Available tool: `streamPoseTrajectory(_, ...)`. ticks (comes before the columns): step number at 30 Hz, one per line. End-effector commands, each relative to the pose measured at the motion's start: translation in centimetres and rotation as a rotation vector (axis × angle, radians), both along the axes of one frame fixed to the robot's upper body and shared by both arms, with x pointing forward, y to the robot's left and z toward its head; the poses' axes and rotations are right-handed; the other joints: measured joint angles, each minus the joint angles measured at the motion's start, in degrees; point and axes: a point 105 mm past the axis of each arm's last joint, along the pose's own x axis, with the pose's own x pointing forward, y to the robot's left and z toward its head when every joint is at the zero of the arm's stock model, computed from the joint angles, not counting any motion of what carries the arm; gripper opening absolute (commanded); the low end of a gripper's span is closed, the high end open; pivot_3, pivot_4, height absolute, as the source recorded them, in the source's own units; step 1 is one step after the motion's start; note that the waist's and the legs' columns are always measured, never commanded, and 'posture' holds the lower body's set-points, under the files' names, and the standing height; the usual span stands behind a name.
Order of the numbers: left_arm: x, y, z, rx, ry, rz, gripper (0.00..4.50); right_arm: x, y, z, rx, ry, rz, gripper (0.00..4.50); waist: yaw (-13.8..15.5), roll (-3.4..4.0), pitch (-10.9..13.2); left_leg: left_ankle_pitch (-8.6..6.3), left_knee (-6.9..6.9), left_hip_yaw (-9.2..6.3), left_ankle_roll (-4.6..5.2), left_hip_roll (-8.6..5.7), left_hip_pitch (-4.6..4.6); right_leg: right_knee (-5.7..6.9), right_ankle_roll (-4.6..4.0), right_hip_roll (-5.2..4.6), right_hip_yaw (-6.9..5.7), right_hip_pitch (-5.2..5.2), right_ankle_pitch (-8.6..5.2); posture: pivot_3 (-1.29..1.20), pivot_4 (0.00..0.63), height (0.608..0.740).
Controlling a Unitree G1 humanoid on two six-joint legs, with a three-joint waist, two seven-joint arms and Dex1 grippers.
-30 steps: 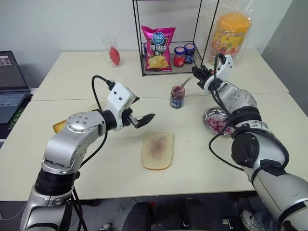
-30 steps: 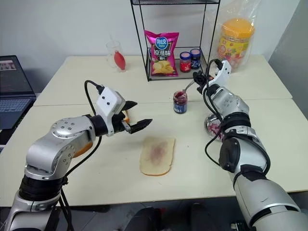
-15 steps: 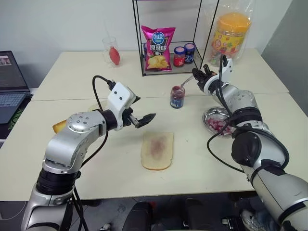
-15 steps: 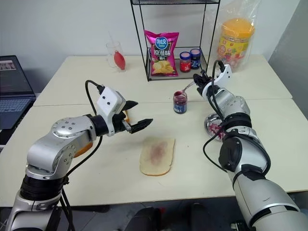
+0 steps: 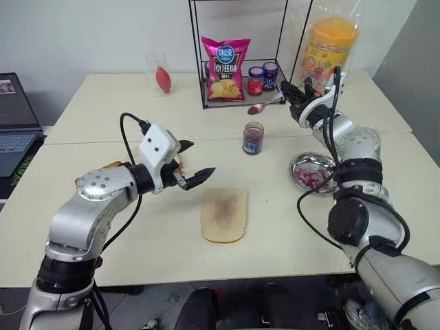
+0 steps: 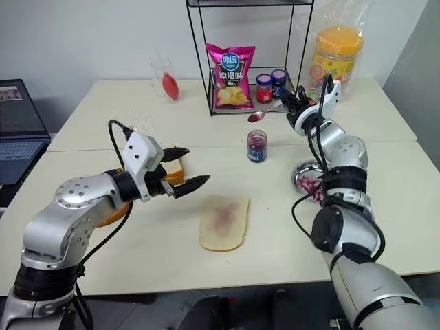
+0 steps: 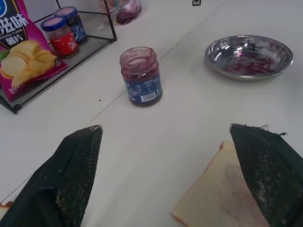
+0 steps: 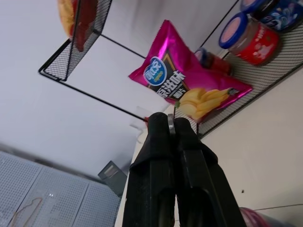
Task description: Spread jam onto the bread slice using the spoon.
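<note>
- The right gripper is up in the air over the far half of the table, its fingers pinched tight on the handle of the spoon.
- The spoon's bowl hangs above the table, a bit behind the open jam jar and in front of the wire rack. There's a dark red blob in it.
- The jam jar stands upright, lid off, well clear of the gripper.
- The bread slice lies flat near the front edge with a pinkish smear in its middle.
- The left gripper hovers just left of the bread with its fingers spread wide, holding nothing.
- There's a metal bowl with red stuff in it to the right of the bread.
- A chips bag and two capped jars sit in the rack.
</note>
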Motion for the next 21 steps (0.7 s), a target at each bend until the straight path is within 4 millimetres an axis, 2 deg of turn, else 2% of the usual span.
streamPoseTrajectory(1, -2.3, 1.0, 0.1, 0.094, -0.087, -0.048, 4.50, -3.7, 2.1, 2.2, -0.017, -0.100, 0.128, 0.04, -0.2, 0.00, 0.0, 0.00, -0.03, 0.01, 0.00, 0.01, -0.01, -0.01, 0.00, 0.00, 0.00, -0.03, 0.00, 0.00, 0.150, 0.740)
streamPoseTrajectory(3, -4.5, 2.8, -2.4, 0.151, -0.021, -0.046, 4.50, -6.6, 4.7, -0.7, -0.053, -0.062, 0.215, 0.04, 0.0, -0.06, 0.0, 0.00, -0.10, 0.02, 0.00, 0.02, 0.01, 0.00, -0.01, 0.00, 0.02, -0.06, 0.00, 0.00, 0.150, 0.740)
streamPoseTrajectory(4, -5.1, 3.3, -3.1, 0.162, -0.001, -0.043, 4.50, -7.5, 5.3, -1.4, -0.062, -0.051, 0.236, 0.04, -0.3, -0.11, -0.2, 0.00, -0.10, 0.00, 0.01, 0.03, -0.02, -0.06, -0.02, 0.00, 0.00, -0.08, 0.01, 0.00, 0.150, 0.740)
streamPoseTrajectory(6, -5.9, 4.1, -3.9, 0.183, 0.013, -0.036, 4.50, -8.6, 6.2, -2.3, -0.112, -0.055, 0.249, 0.04, -0.2, -0.09, -0.2, -0.04, -0.15, 0.08, 0.05, 0.07, 0.13, -0.03, -0.02, 0.00, 0.09, 0.00, -0.01, 0.00, 0.150, 0.740)
streamPoseTrajectory(9, -7.2, 5.3, -6.2, 0.248, 0.041, -0.024, 4.50, -9.6, 7.6, -3.8, -0.136, -0.032, 0.278, 0.04, -0.1, -0.08, -0.1, -0.03, -0.07, 0.06, 0.05, 0.07, -0.04, -0.03, -0.02, 0.00, 0.07, -0.17, 0.00, 0.00, 0.150, 0.740)
streamPoseTrajectory(15, -8.9, 5.1, -7.7, 0.217, 0.071, -0.020, 4.50, -10.6, 8.9, -6.5, -0.258, -0.030, 0.327, 0.04, 0.1, -0.15, -0.2, 0.04, 0.06, 0.05, 0.16, 0.07, 0.06, -0.18, -0.06, -0.01, 0.05, 0.00, 0.01, 0.00, 0.150, 0.740)
streamPoseTrajectory(18, -9.4, 4.5, -7.9, 0.164, 0.094, -0.016, 4.50, -11.4, 9.6, -8.2, -0.362, -0.056, 0.367, 0.04, 0.1, -0.15, -0.2, 0.05, 0.05, 0.07, 0.17, 0.07, 0.05, -0.23, -0.04, -0.02, 0.06, 0.01, 0.02, 0.00, 0.150, 0.740)
streamPoseTrajectory(21, -9.5, 3.7, -7.7, 0.136, 0.092, -0.022, 4.50, -11.6, 9.8, -8.7, -0.402, -0.081, 0.379, 0.04, 0.0, -0.15, -0.2, 0.04, -0.01, 0.07, 0.17, 0.07, 0.03, -0.24, 0.03, -0.01, 0.04, -0.03, 0.07, 0.00, 0.150, 0.740)
